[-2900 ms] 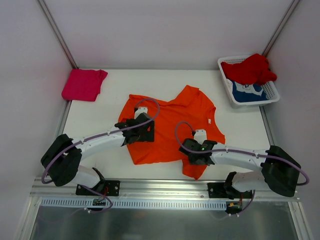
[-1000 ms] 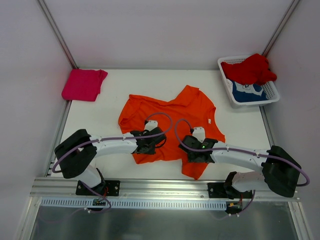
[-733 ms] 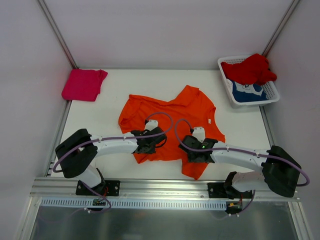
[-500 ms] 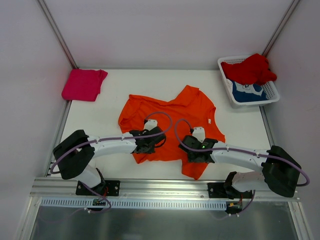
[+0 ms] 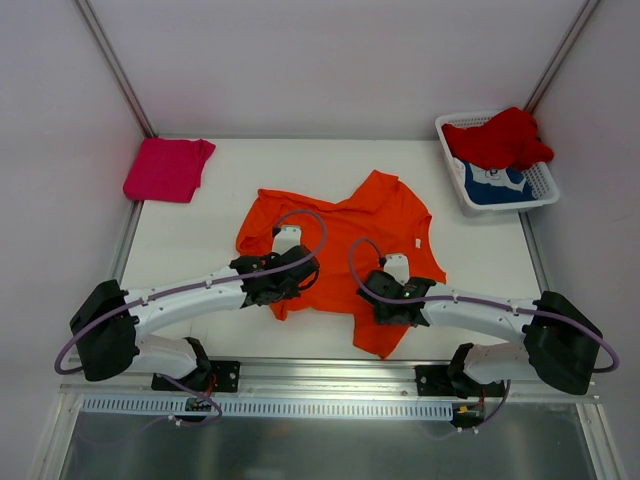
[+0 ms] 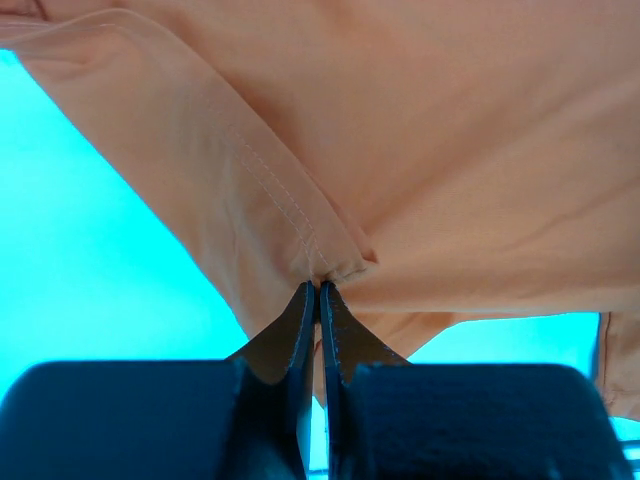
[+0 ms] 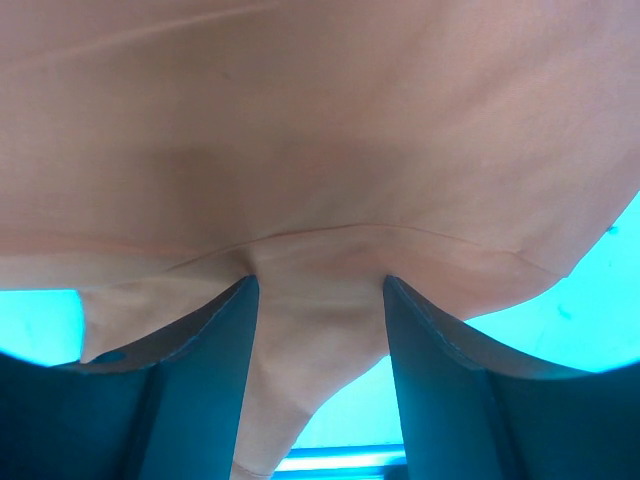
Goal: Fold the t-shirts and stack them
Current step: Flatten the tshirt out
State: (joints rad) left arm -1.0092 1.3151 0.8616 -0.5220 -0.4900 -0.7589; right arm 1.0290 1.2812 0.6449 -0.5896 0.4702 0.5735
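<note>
The bright orange t-shirt point(image 5: 350, 225) lies spread and rumpled in the middle of the white table point(image 5: 190, 250). My left gripper point(image 5: 290, 266) sits at its lower left edge. In the left wrist view that gripper point(image 6: 318, 286) is shut on a pinched fold of the orange t-shirt's point(image 6: 430, 150) stitched hem. My right gripper point(image 5: 392, 290) rests on the shirt's lower right part. The right wrist view shows it point(image 7: 320, 282) part open, with orange cloth point(image 7: 320, 130) between its fingers. A folded magenta-pink t-shirt point(image 5: 168, 168) lies at the back left.
A white lattice basket point(image 5: 452, 165) stands at the back right, holding a red t-shirt point(image 5: 500, 138) on top of a blue one with a white print point(image 5: 497, 184). Metal rails run along the table's left, right and near edges.
My left gripper closed on the hem and moved left and slightly back, drawing the shirt's lower left edge with it. The right arm has stayed still.
</note>
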